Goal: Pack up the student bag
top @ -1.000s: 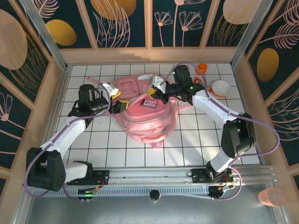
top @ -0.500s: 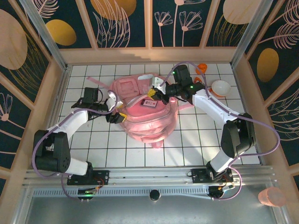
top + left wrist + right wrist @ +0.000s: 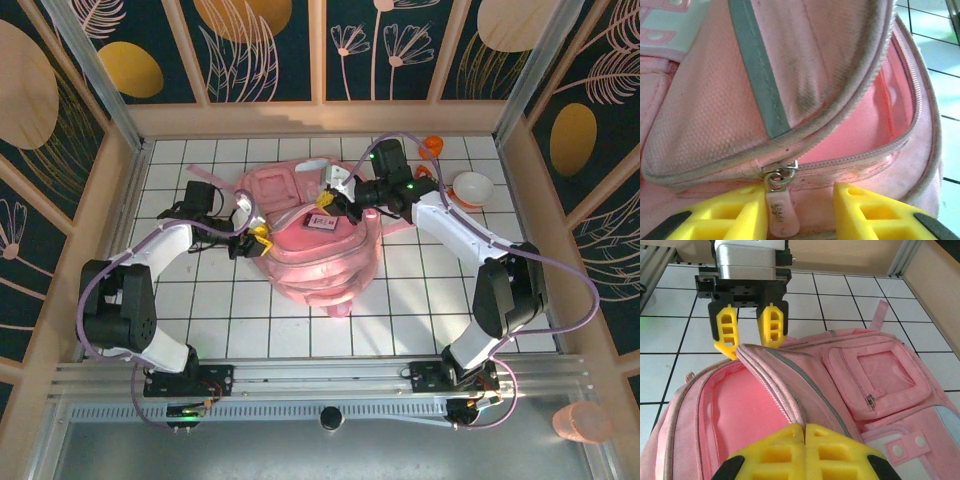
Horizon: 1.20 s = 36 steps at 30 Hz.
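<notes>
Student bag (image 3: 322,262) flap pinched in right gripper (image 3: 804,427); left gripper (image 3: 800,194) narrowly parted astride zip pull (image 3: 781,216), its embossed writing unreadable.

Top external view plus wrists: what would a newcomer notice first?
The big pink student bag lies mid-table on the white tiles, its main compartment gaping open. The right gripper is shut on the raised edge of that opening, toward the bag's far end, holding it up. At the bag's left side, the left gripper has its yellow fingers apart on either side of the zip pull.
</notes>
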Each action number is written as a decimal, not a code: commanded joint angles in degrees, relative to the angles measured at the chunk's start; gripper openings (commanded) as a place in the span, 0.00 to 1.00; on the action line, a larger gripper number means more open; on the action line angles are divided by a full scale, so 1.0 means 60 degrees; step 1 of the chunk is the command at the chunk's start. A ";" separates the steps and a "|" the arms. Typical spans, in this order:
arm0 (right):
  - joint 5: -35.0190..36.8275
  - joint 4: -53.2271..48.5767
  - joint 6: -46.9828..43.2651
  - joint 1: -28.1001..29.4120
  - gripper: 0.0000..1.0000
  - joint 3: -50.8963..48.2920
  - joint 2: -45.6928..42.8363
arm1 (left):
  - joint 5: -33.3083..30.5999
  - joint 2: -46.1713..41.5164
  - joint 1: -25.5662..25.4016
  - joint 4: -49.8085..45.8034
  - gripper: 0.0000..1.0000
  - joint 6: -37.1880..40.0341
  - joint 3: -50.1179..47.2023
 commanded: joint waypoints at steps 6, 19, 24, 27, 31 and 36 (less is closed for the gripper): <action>0.0144 0.0860 0.0502 -0.0076 0.00 -0.0163 -0.0194 | 0.0304 -0.1056 0.0025 0.1521 0.20 -0.1268 -0.0946; 0.0910 0.1639 0.0972 0.0332 0.00 -0.1239 -0.0722 | 0.0242 -0.1698 -0.0119 0.2607 0.00 -0.2953 -0.1564; 0.1355 0.0513 0.1292 0.0620 0.25 -0.1767 -0.1421 | -0.0963 -0.1627 -0.0124 0.2903 0.00 -0.3632 -0.1723; 0.2079 -0.0307 0.1602 0.1208 0.36 -0.1689 -0.1994 | -0.1084 -0.1692 -0.0122 0.2841 0.00 -0.3488 -0.1792; 0.3818 -0.0974 0.1472 0.2581 0.40 -0.1559 -0.2400 | -0.1193 -0.1724 -0.0140 0.2729 0.00 -0.3279 -0.1795; 0.5783 -0.0137 0.1358 0.3642 0.47 -0.1852 -0.2101 | -0.1048 -0.1768 -0.0184 0.2665 0.00 -0.3072 -0.1767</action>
